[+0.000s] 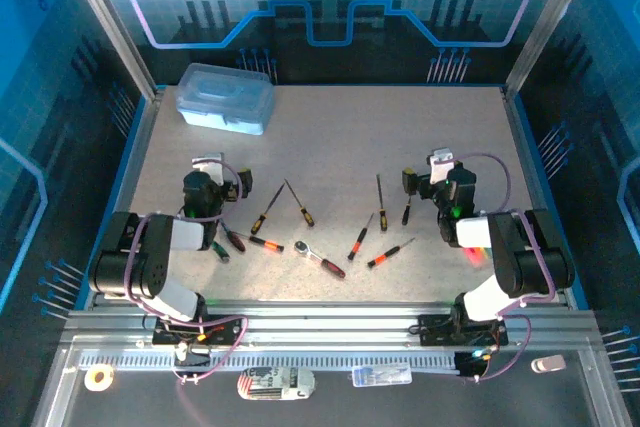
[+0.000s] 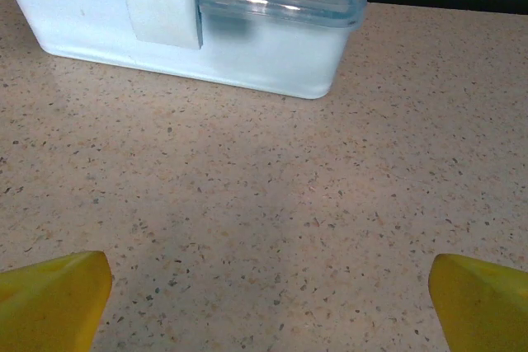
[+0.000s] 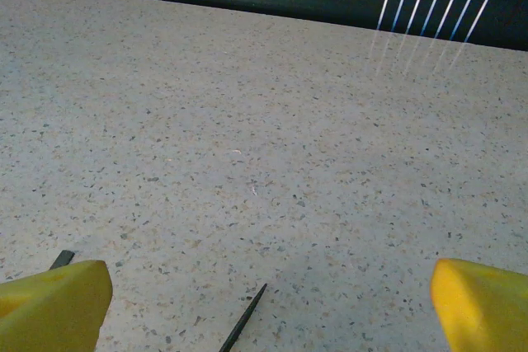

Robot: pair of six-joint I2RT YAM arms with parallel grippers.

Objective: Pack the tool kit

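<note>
Both claws are spread wide and empty above the desk [image 1: 340, 137]. My left claw [image 2: 268, 286] faces the pale-blue tool kit box [image 2: 247, 55], which sits at the far left corner with its lid latched. Under my right claw [image 3: 272, 294] is a screwdriver tip [image 3: 242, 328]. The screwdrivers [image 1: 267, 209] and ratchet wrench [image 1: 320, 258] lie scattered between the arms, outside the box. The tags [image 1: 275, 382] on the near rail are too small to read.
</note>
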